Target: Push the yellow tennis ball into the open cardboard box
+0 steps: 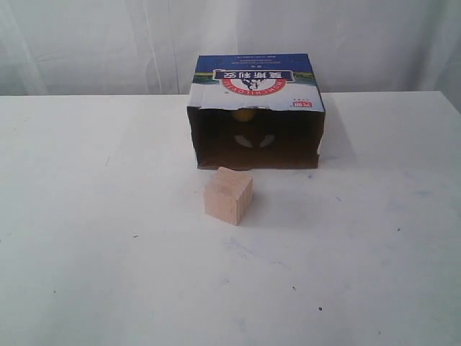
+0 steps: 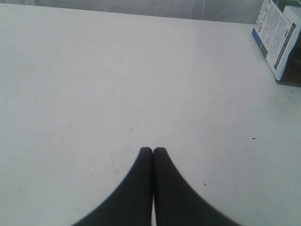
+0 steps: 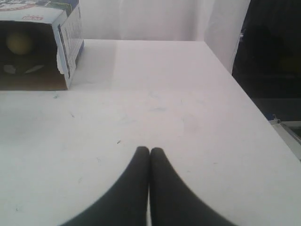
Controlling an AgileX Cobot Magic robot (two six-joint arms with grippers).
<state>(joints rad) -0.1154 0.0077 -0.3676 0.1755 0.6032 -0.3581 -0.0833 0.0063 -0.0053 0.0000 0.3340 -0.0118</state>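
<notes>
You have the yellow tennis ball (image 1: 243,114) inside the open cardboard box (image 1: 256,79), deep in the dark brown interior towards the back. In the exterior view its top is hidden by the ragged upper edge of the opening. The right wrist view shows it more fully, with two pale oval patches just below it.

The box lies on its side on the white table (image 1: 108,216), with its mouth facing the exterior camera. On its blue-and-white upper panel you can see a red logo with white Chinese characters, upside down from that camera. The curved Latin lettering under it is too small to read. The side panels carry dense small print, also unreadable in both wrist views.

A pale wooden cube (image 1: 227,195) stands just in front of the mouth, apart from the box.

Your left gripper (image 2: 153,150) is clenched with its fingers pressed together on nothing, above bare table. Your right gripper (image 3: 149,150) is clenched and empty too, well apart from the box.
</notes>
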